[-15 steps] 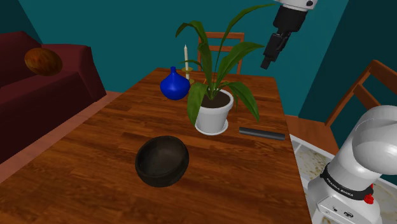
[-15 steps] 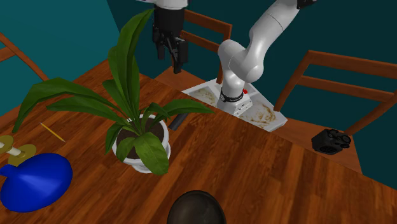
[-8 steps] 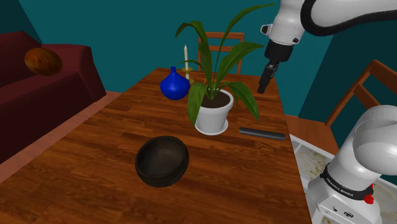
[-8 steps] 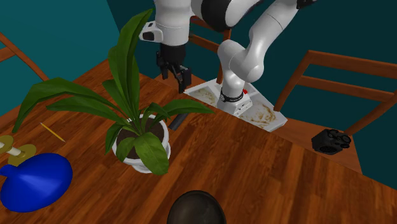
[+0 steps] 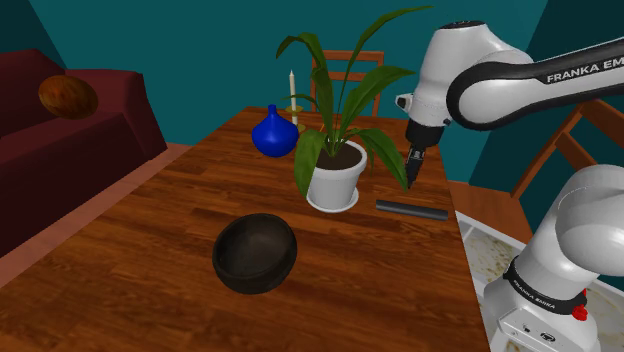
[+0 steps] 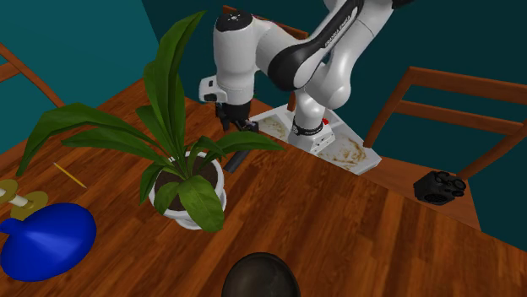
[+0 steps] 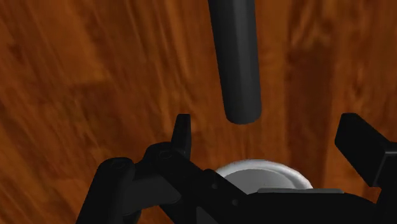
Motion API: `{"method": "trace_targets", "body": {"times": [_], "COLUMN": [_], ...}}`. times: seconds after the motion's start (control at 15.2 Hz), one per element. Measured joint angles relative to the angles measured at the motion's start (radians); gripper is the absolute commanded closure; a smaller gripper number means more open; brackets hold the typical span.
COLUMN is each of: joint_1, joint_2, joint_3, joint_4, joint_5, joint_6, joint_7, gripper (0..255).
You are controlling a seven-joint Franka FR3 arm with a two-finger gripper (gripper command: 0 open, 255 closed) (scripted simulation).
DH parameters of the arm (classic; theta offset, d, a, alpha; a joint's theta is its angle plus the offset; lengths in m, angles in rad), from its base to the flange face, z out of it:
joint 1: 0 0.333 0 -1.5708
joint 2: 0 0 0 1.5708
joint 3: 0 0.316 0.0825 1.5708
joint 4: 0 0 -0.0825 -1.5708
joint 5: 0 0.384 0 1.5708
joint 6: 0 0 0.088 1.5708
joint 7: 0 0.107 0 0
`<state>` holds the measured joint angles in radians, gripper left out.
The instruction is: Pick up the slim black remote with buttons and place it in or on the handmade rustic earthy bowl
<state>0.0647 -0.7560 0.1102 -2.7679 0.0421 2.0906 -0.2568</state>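
The slim black remote [image 5: 412, 208] lies flat on the wooden table [image 5: 150, 250], just to the right of the white plant pot [image 5: 333, 180] in the shoulder view. My gripper [image 5: 412, 172] hangs a short way above it, pointing down, open and holding nothing. In the wrist view the remote [image 7: 235, 57] is a dark bar ahead of the spread fingers [image 7: 183, 130], with its near end roughly between them. In the second exterior view the gripper [image 6: 236, 126] is over the remote [image 6: 236, 160], which leaves partly hide. The dark round bowl [image 5: 255, 252] sits nearer the front, also seen as the bowl [image 6: 260, 276].
The tall leafy plant spreads close beside the gripper. A blue vase [image 5: 273, 133] and a candle [image 5: 292, 95] stand behind the pot. Wooden chairs [image 5: 575, 140] ring the table. A dark red sofa [image 5: 70, 120] is at the shoulder view's left. A small black object [image 6: 439, 187] lies near the table's edge.
The arm has swung down from high above the table. The gripper now hangs low over the remote. Nothing on the table has moved.
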Motion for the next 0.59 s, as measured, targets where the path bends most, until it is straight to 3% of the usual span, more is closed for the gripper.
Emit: {"method": "trace_targets", "body": {"times": [0.59], "joint_1": [-0.009], "joint_2": [0.163], "joint_3": [0.016], "joint_4": [-0.134], "joint_5": [-0.048], "joint_6": [0.255], "joint_7": [-0.044], "gripper": [0]}}
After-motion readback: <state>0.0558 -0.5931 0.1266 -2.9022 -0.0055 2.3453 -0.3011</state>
